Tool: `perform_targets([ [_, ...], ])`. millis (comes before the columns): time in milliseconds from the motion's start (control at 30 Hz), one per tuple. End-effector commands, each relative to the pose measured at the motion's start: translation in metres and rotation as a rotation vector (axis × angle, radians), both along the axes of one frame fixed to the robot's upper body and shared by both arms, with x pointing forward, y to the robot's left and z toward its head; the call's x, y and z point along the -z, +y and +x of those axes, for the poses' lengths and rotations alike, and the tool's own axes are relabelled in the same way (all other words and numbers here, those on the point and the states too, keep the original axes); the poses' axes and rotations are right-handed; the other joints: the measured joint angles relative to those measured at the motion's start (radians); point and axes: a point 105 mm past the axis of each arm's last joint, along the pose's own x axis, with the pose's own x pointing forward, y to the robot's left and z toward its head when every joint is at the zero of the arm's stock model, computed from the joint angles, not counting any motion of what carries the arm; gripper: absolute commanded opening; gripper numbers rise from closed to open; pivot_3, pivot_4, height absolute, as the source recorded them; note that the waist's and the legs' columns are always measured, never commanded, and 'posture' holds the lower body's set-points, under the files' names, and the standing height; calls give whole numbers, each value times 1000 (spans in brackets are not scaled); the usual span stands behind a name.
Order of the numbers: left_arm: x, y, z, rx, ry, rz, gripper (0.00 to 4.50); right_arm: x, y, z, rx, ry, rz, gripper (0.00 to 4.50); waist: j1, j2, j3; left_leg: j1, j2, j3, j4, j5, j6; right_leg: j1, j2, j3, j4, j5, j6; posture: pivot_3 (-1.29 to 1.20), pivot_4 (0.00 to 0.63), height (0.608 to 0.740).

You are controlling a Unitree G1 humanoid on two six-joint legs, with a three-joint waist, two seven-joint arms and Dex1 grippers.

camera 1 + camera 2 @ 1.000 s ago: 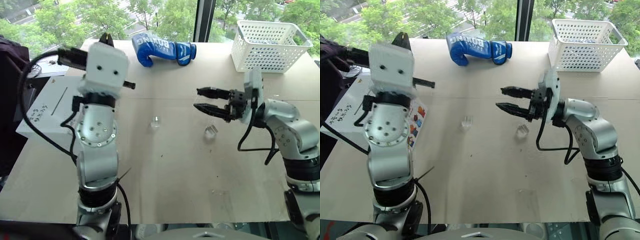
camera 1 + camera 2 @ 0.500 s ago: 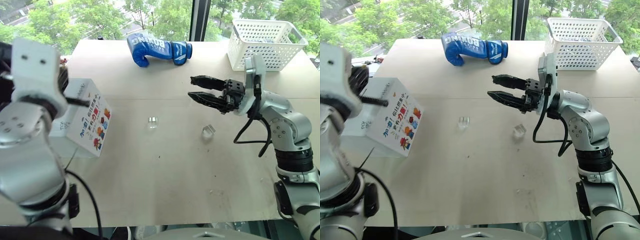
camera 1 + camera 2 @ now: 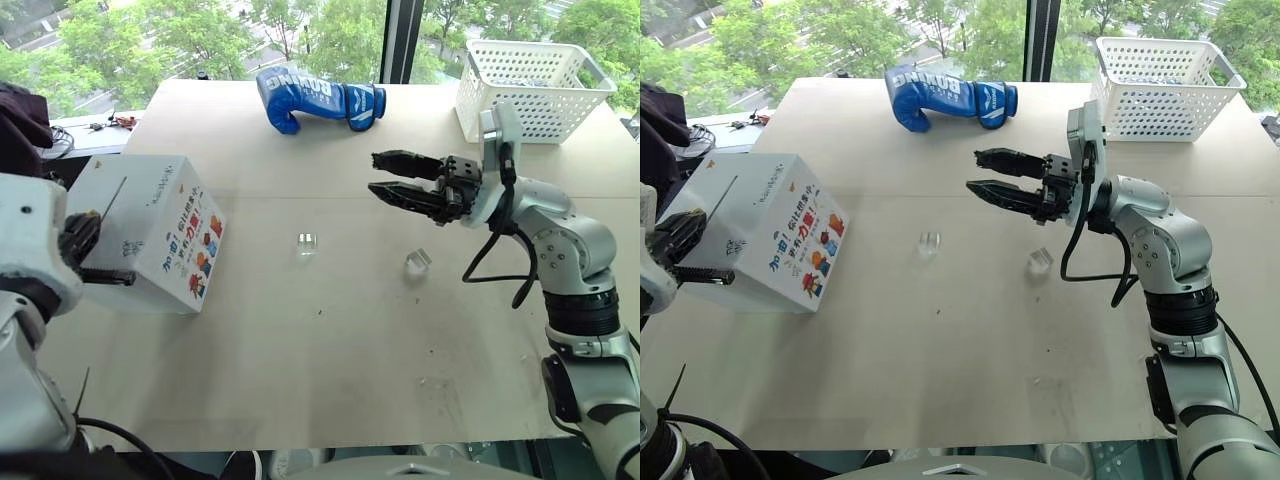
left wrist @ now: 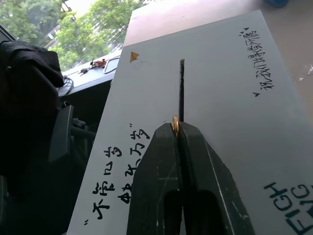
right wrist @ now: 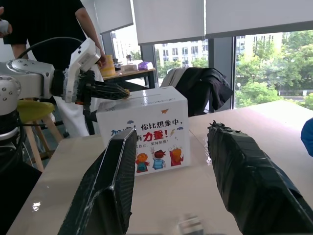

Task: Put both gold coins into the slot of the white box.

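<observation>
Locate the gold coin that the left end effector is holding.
In the left wrist view the coin sits pinched at the tips of the shut left end effector, just over the white box, at the near end of its slot.

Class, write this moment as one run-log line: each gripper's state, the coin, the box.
left gripper: shut on gold coin, just short of slot | right gripper: open, empty, above table | white box: upright, table's left edge
</observation>
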Motion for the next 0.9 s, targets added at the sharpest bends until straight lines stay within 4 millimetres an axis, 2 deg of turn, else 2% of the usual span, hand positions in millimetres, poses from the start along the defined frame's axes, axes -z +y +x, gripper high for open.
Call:
perform_targets([
  [33, 5, 4, 3, 20, 0, 0, 41, -15, 3, -13, -51, -53, 3, 2503, -1, 1, 0, 0, 0, 0, 0, 0, 0, 0, -3, 0, 0, 0, 0, 0, 150, 704],
  [200, 13, -1, 10, 85, 15, -11, 41, -14, 1, -17, -68, -55, -20, 2503, 0, 1, -1, 0, -1, 0, 0, 0, 0, 0, -6, 0, 1, 0, 0, 0, 150, 704],
  [433, 20, 14, 14, 68, 18, -24, 41, -12, 3, -18, -66, -62, -47, 2503, -1, 4, -3, 1, -2, 0, 0, 0, 0, 0, -8, 1, 1, 0, 0, 0, 150, 704],
  [700, 27, 6, 24, 140, 29, -75, 41, -13, 4, -18, -51, -65, -40, 2503, 0, 10, -7, 1, -2, 0, 0, 0, 0, 1, -9, 1, 1, 0, 0, 0, 150, 704],
  [900, 22, -5, 33, 187, 3, -123, 41, -13, 5, -18, -40, -69, -36, 2503, 11, 11, -9, 1, -4, -2, 0, 0, 0, 2, -9, -2, 2, 0, 0, 0, 150, 704],
])
